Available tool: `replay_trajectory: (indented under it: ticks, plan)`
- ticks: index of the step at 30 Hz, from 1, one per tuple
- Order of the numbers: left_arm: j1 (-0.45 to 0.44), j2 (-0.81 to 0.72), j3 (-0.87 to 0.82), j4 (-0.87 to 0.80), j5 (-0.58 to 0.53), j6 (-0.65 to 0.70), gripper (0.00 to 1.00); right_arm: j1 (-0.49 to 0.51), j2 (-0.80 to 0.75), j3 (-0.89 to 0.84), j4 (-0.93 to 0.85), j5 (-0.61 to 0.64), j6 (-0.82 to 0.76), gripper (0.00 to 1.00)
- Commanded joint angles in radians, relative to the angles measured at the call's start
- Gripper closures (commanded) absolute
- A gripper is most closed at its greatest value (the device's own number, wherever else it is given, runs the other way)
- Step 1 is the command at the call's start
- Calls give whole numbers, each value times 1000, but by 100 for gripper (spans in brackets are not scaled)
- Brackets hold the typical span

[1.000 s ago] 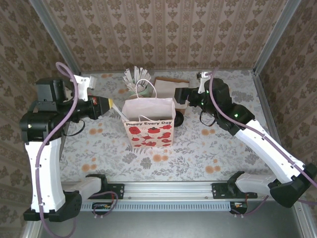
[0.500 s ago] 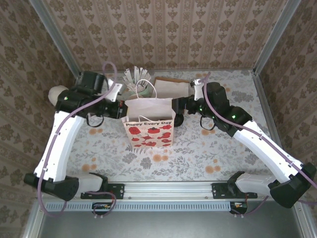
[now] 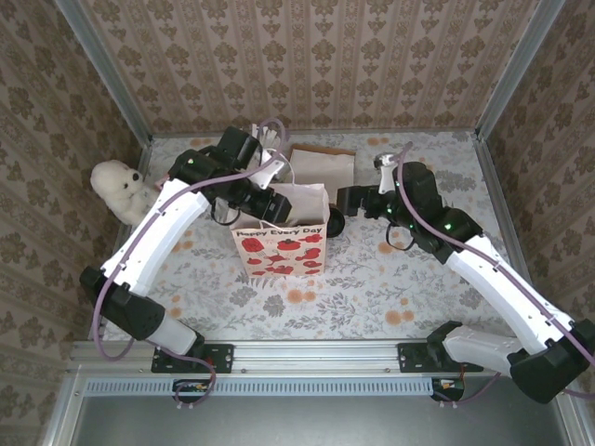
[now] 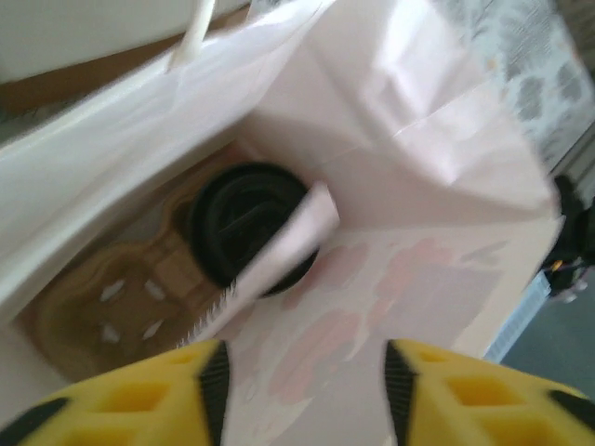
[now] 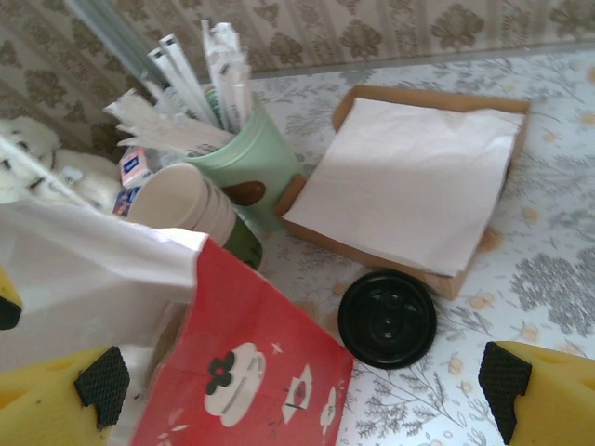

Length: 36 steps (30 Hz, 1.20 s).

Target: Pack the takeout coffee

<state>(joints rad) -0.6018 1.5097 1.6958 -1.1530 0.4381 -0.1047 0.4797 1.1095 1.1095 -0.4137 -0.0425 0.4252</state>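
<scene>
Left gripper (image 4: 305, 381) newly over the bag (image 4: 418, 121), jaws apart, takeout coffee (image 4: 232, 212) seemingly inside below.

From above the light is bright, even and diffuse, the view sharp, with only soft shadows under the arms on the floral surface (image 3: 372, 288). The left wrist view is smeared throughout by blur: the paper bag (image 4: 418, 121) has pale inner walls washed out almost to white, the takeout coffee (image 4: 237, 218) is a dark disc with soft edges, and the yellow jaws of the left gripper (image 4: 302, 395) are out of focus. The right wrist view is mildly soft, the bag's white side glaring at left, the loose black lid (image 5: 387, 318) fairly crisp, the right gripper (image 5: 302, 386) blurred at the lower corners.
</scene>
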Motion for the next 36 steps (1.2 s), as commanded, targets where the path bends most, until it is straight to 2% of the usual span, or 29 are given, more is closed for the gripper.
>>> replay_trajectory:
  ticks: [1,4,6,8,10,13,17,18,21,25,26,29,33,36]
  plan:
    - [6,-72,10,92,49,-2,37,-50,-6,-26,32,-48,84,0]
    - [33,-140,-17,132,32,-12,13,-78,32,-25,14,-28,107,0]
    - [67,-205,-64,199,83,-31,1,-102,77,-25,14,-14,107,0]
    - [103,-275,-138,304,141,-64,0,-130,132,-24,22,-16,107,0]
    - [138,-339,-211,408,132,-106,0,-158,197,-6,20,-18,113,0]
    - [210,-414,-294,485,-44,-173,0,-194,330,52,-7,-18,146,0]
    - [233,-483,-370,477,-438,-267,0,-230,509,177,5,-188,190,2]
    - [244,-494,-390,481,-478,-284,0,-230,550,212,6,-184,179,2]
    - [282,-512,-457,526,-503,-367,0,-237,688,299,-9,-117,144,7]
    - [305,-530,-530,570,-536,-467,0,-279,866,403,-3,-199,138,21]
    - [310,-534,-545,584,-513,-467,0,-279,899,432,-18,-168,127,22]
    - [314,-536,-560,601,-479,-464,0,-279,965,487,-39,-132,93,27]
    - [318,-525,-563,588,-495,-467,0,-280,1007,517,-19,-194,66,39]
    - [322,-515,-562,588,-491,-463,0,-281,1025,535,-8,-262,43,41]
